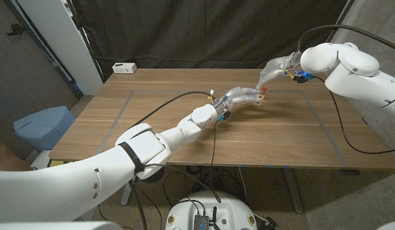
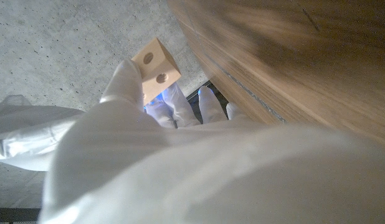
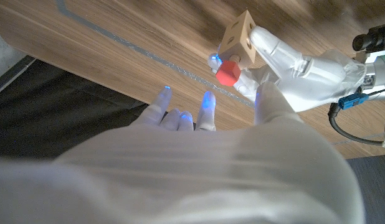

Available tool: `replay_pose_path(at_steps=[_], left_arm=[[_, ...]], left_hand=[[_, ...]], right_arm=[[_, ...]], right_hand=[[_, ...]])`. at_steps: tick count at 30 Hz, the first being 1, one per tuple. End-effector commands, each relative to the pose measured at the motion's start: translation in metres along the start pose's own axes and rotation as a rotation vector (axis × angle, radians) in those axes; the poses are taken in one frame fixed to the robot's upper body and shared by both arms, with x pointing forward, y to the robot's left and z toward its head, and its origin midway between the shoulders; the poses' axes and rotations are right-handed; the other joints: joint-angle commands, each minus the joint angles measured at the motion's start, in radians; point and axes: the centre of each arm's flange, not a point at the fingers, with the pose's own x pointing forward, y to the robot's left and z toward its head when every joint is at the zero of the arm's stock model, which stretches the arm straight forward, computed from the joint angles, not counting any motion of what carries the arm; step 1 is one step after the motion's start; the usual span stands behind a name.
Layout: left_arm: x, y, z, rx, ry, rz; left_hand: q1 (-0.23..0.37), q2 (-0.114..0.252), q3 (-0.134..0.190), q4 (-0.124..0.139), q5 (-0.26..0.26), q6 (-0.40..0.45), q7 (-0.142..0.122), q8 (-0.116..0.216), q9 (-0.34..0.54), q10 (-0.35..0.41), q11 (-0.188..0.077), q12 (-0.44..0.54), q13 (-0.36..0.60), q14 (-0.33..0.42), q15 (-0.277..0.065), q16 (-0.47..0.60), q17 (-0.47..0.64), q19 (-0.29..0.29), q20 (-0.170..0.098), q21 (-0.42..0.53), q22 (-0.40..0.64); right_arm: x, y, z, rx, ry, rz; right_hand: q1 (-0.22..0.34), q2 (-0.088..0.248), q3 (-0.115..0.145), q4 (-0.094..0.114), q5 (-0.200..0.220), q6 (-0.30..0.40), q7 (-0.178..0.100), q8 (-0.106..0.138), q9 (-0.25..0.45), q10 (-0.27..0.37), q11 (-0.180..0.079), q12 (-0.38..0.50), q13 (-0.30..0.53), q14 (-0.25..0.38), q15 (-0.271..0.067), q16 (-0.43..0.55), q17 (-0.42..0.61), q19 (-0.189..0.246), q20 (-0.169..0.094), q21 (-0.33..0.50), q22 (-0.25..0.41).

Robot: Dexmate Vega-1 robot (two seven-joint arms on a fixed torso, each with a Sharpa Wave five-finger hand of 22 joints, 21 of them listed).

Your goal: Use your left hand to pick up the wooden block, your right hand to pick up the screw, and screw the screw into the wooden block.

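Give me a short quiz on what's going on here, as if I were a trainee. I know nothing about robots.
1. True or false: the wooden block lies on the table.
2. Which one holds the block? A) the left robot hand B) the right robot hand C) neither
3. Fill in: the head of the screw at the block is coloured ____.

Key:
1. False. It is gripped in fingers, off the table.
2. A. The right robot hand's fingers are spread, with nothing in them.
3. Red.
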Motion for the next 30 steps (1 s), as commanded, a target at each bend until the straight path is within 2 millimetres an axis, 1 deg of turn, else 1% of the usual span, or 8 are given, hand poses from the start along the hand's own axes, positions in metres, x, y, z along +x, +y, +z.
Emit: replay_pose_path(at_steps=[1, 7, 8, 9, 14, 16, 21, 30], left_arm=[[-0.0002, -0.0006, 0.0003, 0.002, -0.003, -0.004], [-0.0005, -0.0011, 0.0004, 0.004, -0.005, -0.004], [-0.0005, -0.0013, 0.0003, 0.003, -0.005, -0.004], [-0.0005, -0.0015, 0.0002, 0.002, -0.004, -0.005], [-0.0001, -0.0021, -0.0001, 0.002, -0.001, -0.005], [0.0001, -0.0022, 0.0, 0.003, -0.001, -0.006], [0.0005, -0.002, 0.0007, 0.005, -0.003, -0.007], [0.0011, -0.0025, 0.0002, 0.002, 0.003, -0.01]], left_hand=[[-0.003, 0.02, 0.014, 0.01, 0.006, 0.047, 0.011, 0.006, 0.003, 0.007, 0.0, 0.008, 0.006, 0.007, -0.089, -0.003, 0.003, 0.003, 0.003, 0.002, 0.002], [-0.003, 0.019, 0.014, 0.01, 0.006, 0.047, 0.01, 0.006, 0.003, 0.009, 0.0, 0.009, 0.006, 0.008, -0.089, -0.003, 0.002, 0.002, 0.003, 0.001, 0.002], [-0.004, 0.02, 0.014, 0.011, 0.006, 0.048, 0.01, 0.006, 0.003, 0.009, 0.0, 0.009, 0.006, 0.008, -0.089, -0.003, 0.003, 0.002, 0.003, 0.001, 0.002], [-0.003, 0.019, 0.014, 0.01, 0.006, 0.048, 0.01, 0.006, 0.003, 0.009, 0.0, 0.009, 0.006, 0.008, -0.09, -0.003, 0.002, 0.002, 0.003, 0.001, 0.002], [-0.003, 0.019, 0.014, 0.01, 0.006, 0.048, 0.01, 0.006, 0.003, 0.008, 0.0, 0.009, 0.006, 0.008, -0.089, -0.003, 0.002, 0.003, 0.003, 0.001, 0.002], [-0.002, 0.019, 0.015, 0.009, 0.006, 0.048, 0.01, 0.006, 0.003, 0.008, 0.0, 0.008, 0.006, 0.008, -0.089, -0.003, 0.002, 0.003, 0.003, 0.001, 0.002], [-0.003, 0.02, 0.015, 0.01, 0.006, 0.047, 0.011, 0.006, 0.003, 0.008, 0.0, 0.008, 0.006, 0.007, -0.089, -0.003, 0.003, 0.003, 0.004, 0.001, 0.002], [-0.002, 0.021, 0.016, 0.01, 0.006, 0.047, 0.013, 0.006, 0.002, 0.007, 0.0, 0.008, 0.006, 0.006, -0.089, -0.004, 0.003, 0.003, 0.004, 0.001, 0.002]], right_arm=[[-0.0033, -0.0005, -0.0017, -0.028, 0.003, 0.027], [-0.0044, -0.0006, -0.0042, -0.047, 0.011, 0.034], [-0.0045, -0.0005, -0.0046, -0.049, 0.013, 0.036], [-0.0045, -0.0005, -0.0052, -0.051, 0.015, 0.037], [-0.0044, 0.0003, -0.0074, -0.062, 0.023, 0.036], [-0.0041, 0.0007, -0.0079, -0.067, 0.031, 0.039], [-0.0037, 0.0011, -0.0094, -0.068, 0.039, 0.041], [-0.0031, 0.0021, -0.0113, -0.068, 0.042, 0.034]], right_hand=[[0.028, -0.006, 0.008, -0.011, 0.0, -0.006, -0.014, -0.008, 0.003, -0.014, -0.008, -0.001, 0.002, -0.012, 0.002, -0.004, 0.001, -0.008, 0.003, 0.0, 0.002], [0.049, -0.013, 0.016, -0.014, 0.0, -0.012, -0.031, -0.015, 0.004, -0.027, -0.016, -0.001, 0.002, -0.021, -0.004, -0.004, 0.002, -0.015, 0.005, 0.0, 0.002], [0.055, -0.015, 0.018, -0.015, 0.0, -0.015, -0.04, -0.017, 0.004, -0.028, -0.018, -0.001, 0.003, -0.023, -0.004, -0.004, 0.002, -0.017, 0.006, 0.001, 0.002], [0.064, -0.019, 0.022, -0.015, 0.0, -0.015, -0.05, -0.019, 0.005, -0.032, -0.026, 0.0, 0.003, -0.025, -0.006, -0.003, 0.002, -0.021, 0.007, 0.001, 0.002], [0.075, -0.023, 0.026, -0.015, 0.001, -0.015, -0.062, -0.021, 0.005, -0.036, -0.028, 0.001, 0.003, -0.033, -0.012, -0.004, 0.003, -0.027, 0.006, 0.0, 0.002], [0.08, -0.025, 0.028, -0.015, 0.0, -0.016, -0.064, -0.023, 0.006, -0.038, -0.033, 0.001, 0.004, -0.035, -0.013, -0.003, 0.003, -0.03, 0.007, 0.0, 0.002], [0.085, -0.028, 0.031, -0.013, 0.0, -0.018, -0.064, -0.025, 0.006, -0.041, -0.03, 0.001, 0.004, -0.04, -0.013, -0.004, 0.003, -0.034, 0.006, 0.0, 0.003], [0.095, -0.034, 0.036, -0.011, 0.0, 0.006, -0.067, -0.018, 0.008, -0.043, -0.032, 0.004, 0.005, -0.041, -0.014, 0.0, 0.005, -0.035, 0.005, 0.002, 0.003]])
